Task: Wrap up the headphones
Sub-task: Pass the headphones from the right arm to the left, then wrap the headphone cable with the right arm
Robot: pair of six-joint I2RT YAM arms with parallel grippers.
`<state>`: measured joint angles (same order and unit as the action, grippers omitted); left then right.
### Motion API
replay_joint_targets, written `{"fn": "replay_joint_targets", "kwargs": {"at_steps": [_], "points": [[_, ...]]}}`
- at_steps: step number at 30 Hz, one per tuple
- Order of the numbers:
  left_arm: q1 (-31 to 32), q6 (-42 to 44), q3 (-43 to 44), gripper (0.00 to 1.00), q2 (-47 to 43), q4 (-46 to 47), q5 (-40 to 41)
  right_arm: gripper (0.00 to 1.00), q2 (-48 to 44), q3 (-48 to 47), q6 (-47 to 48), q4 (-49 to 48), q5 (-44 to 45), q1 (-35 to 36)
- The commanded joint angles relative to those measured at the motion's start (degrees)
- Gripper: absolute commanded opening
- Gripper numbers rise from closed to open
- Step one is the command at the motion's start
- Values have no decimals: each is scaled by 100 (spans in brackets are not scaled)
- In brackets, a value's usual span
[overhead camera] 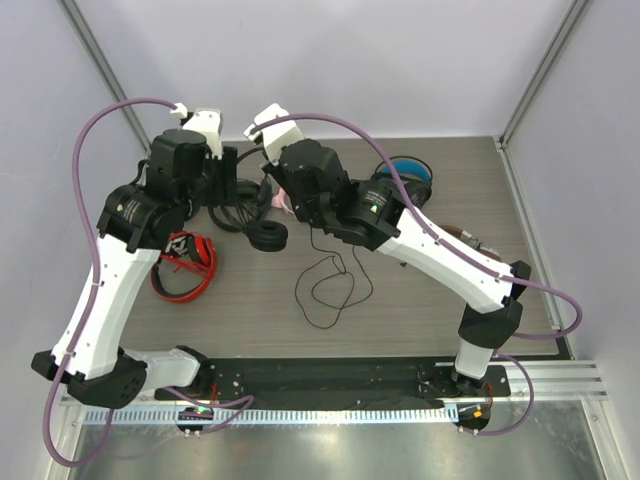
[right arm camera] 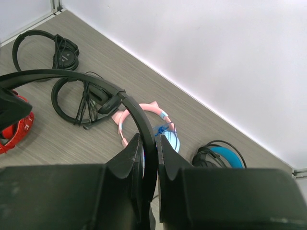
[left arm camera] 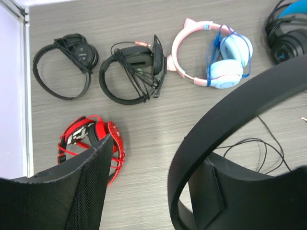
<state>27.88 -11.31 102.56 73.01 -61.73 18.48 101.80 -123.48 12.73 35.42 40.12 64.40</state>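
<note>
Right gripper (right arm camera: 149, 144) has its fingers pinched tight on the thin black band of the headphones (overhead camera: 268, 236), holding them up off the table (overhead camera: 430, 320) near the middle of the top view. Left gripper (left arm camera: 153, 158) is partly open, closing. From its own camera the band arcs across close by the finger at 4 o'clock, with a clear gap to the finger at 8 o'clock. One round earcup hangs between the two arms. The cable (overhead camera: 330, 285) runs off toward 5 o'clock and lies in loose loops on the wood. At 8 o'clock of the earcup sits a red pair (overhead camera: 185, 262), and at 2 o'clock the blue-lined pair (overhead camera: 405, 170). Below the left wrist, a row runs along 12 o'clock: pink-and-blue pair (left arm camera: 211, 57), black pair (left arm camera: 132, 72), second black pair (left arm camera: 62, 60), cords wound on
</note>
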Motion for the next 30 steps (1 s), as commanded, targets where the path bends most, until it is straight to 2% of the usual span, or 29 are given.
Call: {"fn": "replay_joint_targets", "kwargs": {"at_steps": [1, 7, 10, 11, 17, 18, 19, 20, 21, 22, 23, 27, 30], "points": [[-19, -20, 132, 61, -173, 223, 139, 1, -406, -62, -51, -228, 128, 20], [-19, -20, 97, 42, -121, 197, 33, 1, -433, -71, -87, -211, 110, 29], [-11, -29, 115, 20, -103, 197, 76, 1, -433, -71, -87, -211, 119, 20], [-11, -38, 141, 1, -94, 197, 103, 1, -433, -71, -87, -202, 128, 29], [-11, -55, 159, 0, -77, 205, 164, 1, -398, -88, -113, -176, 180, 29], [-11, -64, 115, 0, -85, 241, 182, 12, -389, -115, -139, -150, 198, 29], [-11, -64, 89, 0, -112, 293, 226, 29, -380, -176, -157, -115, 189, 29], [-11, -73, 71, 0, -129, 328, 252, 54, -380, -220, -174, -18, 198, 29], [-11, -73, 45, 0, -138, 355, 366, 85, -371, -299, -235, 78, 224, 29], [-11, -82, 36, 0, -138, 381, 428, 93, -363, -517, -288, 201, 251, 29], [-11, -90, 27, 0, -164, 451, 489, 99, -380, -624, -341, 411, 294, 29], [-11, -178, -87, 0, -322, 864, 1007, 100, -862, -801, -701, 826, 33, 29], [-11, -362, -219, 0, -515, 1382, 1332, 100, -1679, -126, -1052, 643, -74, 29]]}}
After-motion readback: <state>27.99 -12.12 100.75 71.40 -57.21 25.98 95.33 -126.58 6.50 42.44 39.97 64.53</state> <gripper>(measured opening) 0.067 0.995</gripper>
